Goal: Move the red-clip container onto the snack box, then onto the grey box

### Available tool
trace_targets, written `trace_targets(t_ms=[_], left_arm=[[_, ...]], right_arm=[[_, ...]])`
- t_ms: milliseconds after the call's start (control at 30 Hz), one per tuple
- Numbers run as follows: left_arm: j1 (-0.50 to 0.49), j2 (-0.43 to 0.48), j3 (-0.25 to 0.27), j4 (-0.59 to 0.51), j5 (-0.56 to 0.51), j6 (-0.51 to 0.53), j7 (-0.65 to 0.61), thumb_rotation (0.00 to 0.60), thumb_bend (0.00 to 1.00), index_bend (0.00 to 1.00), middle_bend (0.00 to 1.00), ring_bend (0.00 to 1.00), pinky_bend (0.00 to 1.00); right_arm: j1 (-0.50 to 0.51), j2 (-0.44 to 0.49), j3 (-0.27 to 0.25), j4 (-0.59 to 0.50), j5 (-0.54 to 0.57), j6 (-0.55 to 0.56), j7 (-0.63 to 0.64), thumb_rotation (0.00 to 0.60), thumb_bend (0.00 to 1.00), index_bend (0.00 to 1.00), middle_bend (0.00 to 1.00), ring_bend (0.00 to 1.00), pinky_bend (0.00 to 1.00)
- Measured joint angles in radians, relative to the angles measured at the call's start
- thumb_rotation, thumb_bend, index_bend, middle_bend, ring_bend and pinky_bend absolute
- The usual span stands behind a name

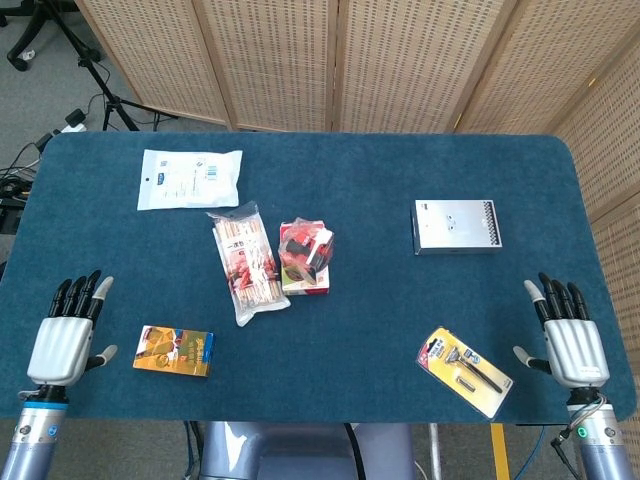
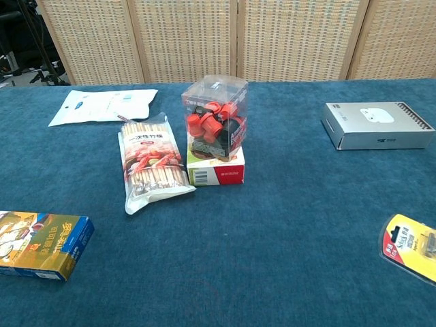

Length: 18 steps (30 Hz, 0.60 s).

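Note:
The clear container of red clips (image 1: 308,250) (image 2: 214,117) stands upright on the snack box (image 1: 308,279) (image 2: 216,167) near the table's middle. The grey box (image 1: 457,226) (image 2: 378,125) lies flat at the right, well apart from it. My left hand (image 1: 65,334) hangs open at the table's front left edge, fingers spread, holding nothing. At the front right edge my right hand (image 1: 567,335) is open too, palm down and empty. Neither hand shows in the chest view.
A bag of wooden sticks (image 1: 247,263) (image 2: 152,162) lies just left of the snack box. A white pouch (image 1: 190,179) (image 2: 102,106) sits at the back left, a yellow-blue carton (image 1: 174,350) (image 2: 42,245) front left, and a yellow razor pack (image 1: 466,371) (image 2: 411,245) front right.

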Motion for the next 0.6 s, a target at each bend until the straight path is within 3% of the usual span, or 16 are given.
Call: trace_targets(t_ms=[200, 400, 600], left_arm=[[0.028, 0.002, -0.028, 0.023, 0.033, -0.023, -0.05, 0.6, 0.09, 0.0, 0.0, 0.0, 0.0], [0.044, 0.006, -0.058, 0.033, 0.04, -0.064, -0.066, 0.6, 0.09, 0.0, 0.0, 0.0, 0.0], [0.055, 0.012, -0.089, 0.049, 0.039, -0.108, -0.094, 0.6, 0.09, 0.0, 0.0, 0.0, 0.0]], right_arm=[[0.026, 0.006, 0.01, -0.048, -0.01, -0.016, -0.076, 0.6, 0.18, 0.02, 0.0, 0.0, 0.0], [0.11, 0.05, 0.066, -0.198, 0.014, -0.095, -0.197, 0.6, 0.18, 0.02, 0.0, 0.0, 0.0], [0.242, 0.104, 0.155, -0.358, 0.182, -0.258, -0.321, 0.6, 0.18, 0.02, 0.0, 0.0, 0.0]])
